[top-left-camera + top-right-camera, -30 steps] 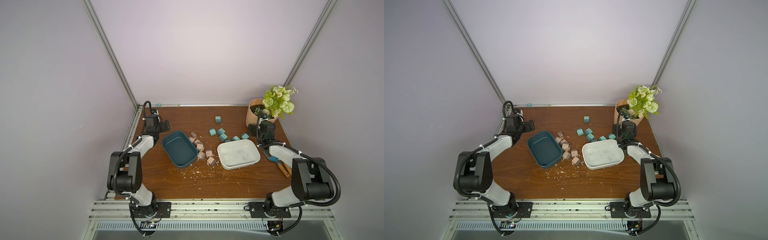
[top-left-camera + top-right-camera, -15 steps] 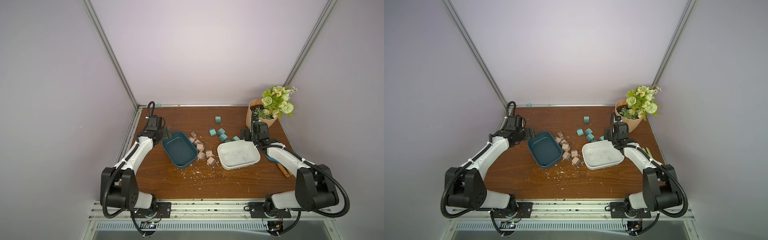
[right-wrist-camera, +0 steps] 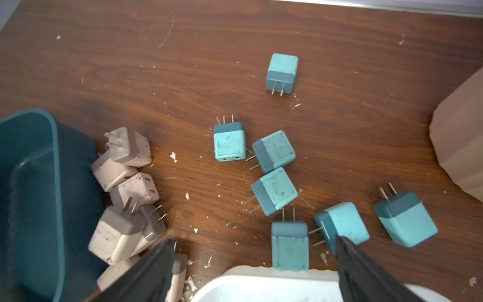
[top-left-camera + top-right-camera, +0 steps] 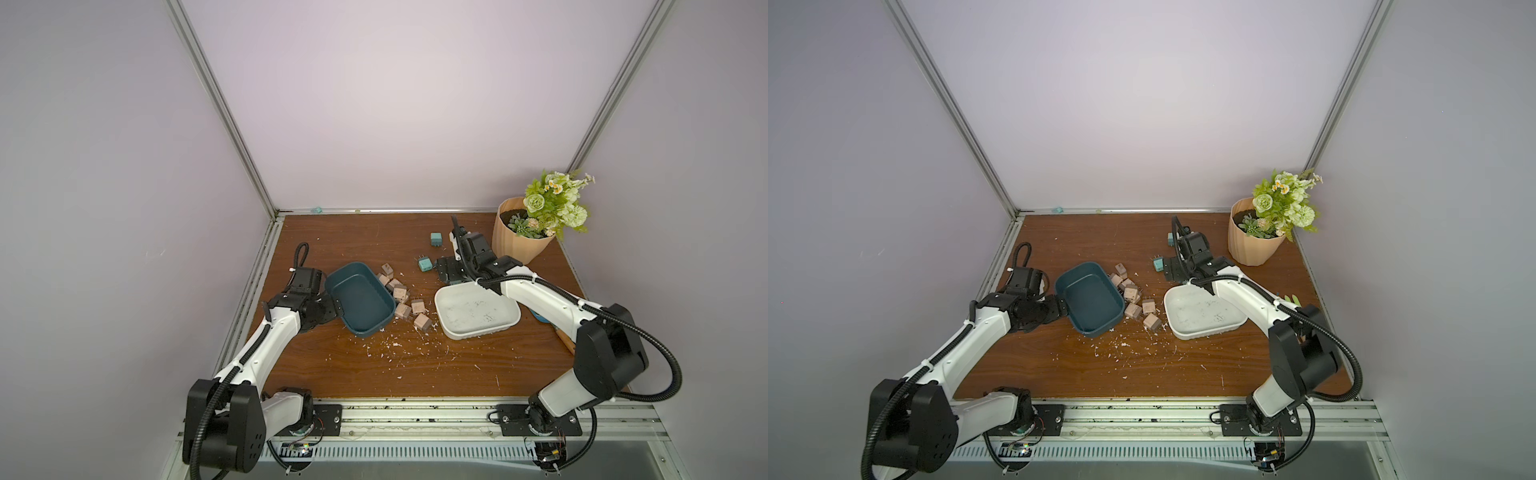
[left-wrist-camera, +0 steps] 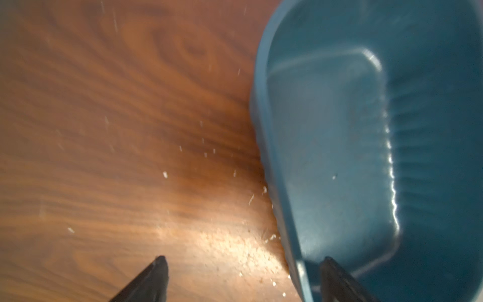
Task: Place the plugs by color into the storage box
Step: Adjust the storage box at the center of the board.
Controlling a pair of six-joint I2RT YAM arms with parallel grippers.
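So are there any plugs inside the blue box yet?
No, the blue box is bare inside, and the tan plugs lie outside, right beside it.

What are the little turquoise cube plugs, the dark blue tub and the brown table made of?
Turquoise cube plugs: likely matte plastic, scuffed, with thin shiny metal prongs. Dark blue tub: probably glossy plastic; light glints on its ribbed wall. Brown table: wood or wood-look laminate; grain lines show.
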